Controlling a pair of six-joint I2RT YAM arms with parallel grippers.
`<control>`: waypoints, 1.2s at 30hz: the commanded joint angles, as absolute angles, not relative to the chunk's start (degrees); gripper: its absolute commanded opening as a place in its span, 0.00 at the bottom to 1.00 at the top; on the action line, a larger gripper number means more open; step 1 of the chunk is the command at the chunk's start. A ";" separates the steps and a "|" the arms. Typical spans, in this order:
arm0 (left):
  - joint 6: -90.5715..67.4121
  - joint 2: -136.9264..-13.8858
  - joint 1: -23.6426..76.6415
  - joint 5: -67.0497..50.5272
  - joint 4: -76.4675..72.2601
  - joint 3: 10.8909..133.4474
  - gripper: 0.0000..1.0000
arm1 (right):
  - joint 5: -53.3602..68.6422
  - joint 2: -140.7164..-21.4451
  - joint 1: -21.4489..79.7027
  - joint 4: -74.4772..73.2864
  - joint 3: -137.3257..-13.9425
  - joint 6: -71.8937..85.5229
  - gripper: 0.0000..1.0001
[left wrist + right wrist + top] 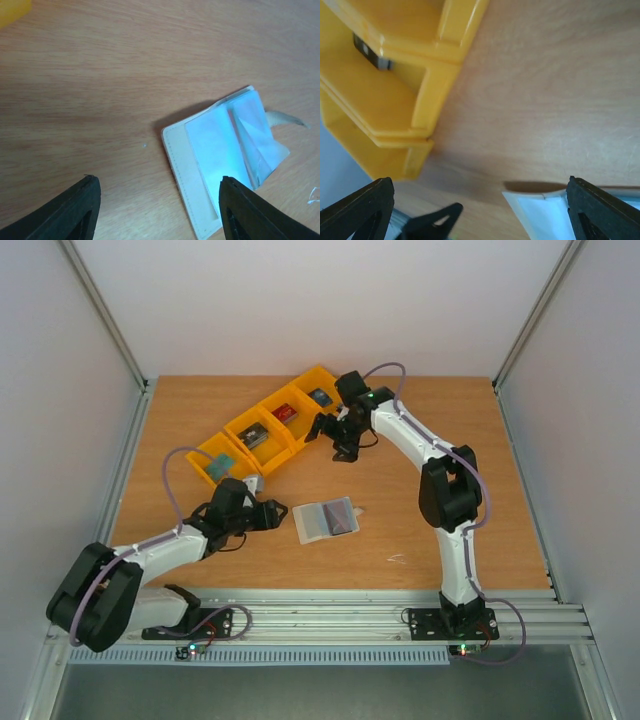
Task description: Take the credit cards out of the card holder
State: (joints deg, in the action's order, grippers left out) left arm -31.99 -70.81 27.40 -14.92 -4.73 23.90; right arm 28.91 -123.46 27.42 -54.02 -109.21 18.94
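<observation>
The card holder (325,519) lies open on the wooden table, pale outside and silvery inside, its right half darker. In the left wrist view the holder (220,155) shows pale pockets and one raised flap; no card shows in it. My left gripper (272,515) is open and empty just left of the holder, whose near corner lies by the right finger (255,210). My right gripper (345,445) is open and empty, beside the yellow bins. A small red flat thing (285,412) and a dark one (255,435) lie in two bins; I cannot tell whether they are the cards.
A row of yellow bins (262,448) runs diagonally at the back left, also seen in the right wrist view (395,95). Other bins hold a blue thing (320,396) and a teal one (222,462). The holder's far edge (540,212) shows below the right gripper.
</observation>
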 commanded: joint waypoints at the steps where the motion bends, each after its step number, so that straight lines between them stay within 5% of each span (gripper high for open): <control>1: -38.89 -73.14 29.09 -13.89 -15.11 22.30 0.67 | 22.16 -121.71 26.71 -56.58 -111.48 22.77 0.94; 13: -49.94 -80.15 34.84 -10.90 -19.81 21.45 0.69 | 22.96 -110.97 29.26 -54.81 -83.50 13.83 0.90; 21: -54.61 -84.42 36.47 -11.29 -20.31 22.15 0.70 | 20.70 -111.88 32.60 -55.56 -79.99 8.75 0.85; 36: -56.10 -86.31 37.71 -9.72 -25.09 22.37 0.67 | 39.80 -112.00 33.97 -36.61 -71.83 10.50 0.51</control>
State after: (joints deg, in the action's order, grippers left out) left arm -55.57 -84.51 37.01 -10.72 -24.05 22.41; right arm 32.45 -112.27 32.82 -46.30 -73.14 9.28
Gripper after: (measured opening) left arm 0.691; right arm 0.533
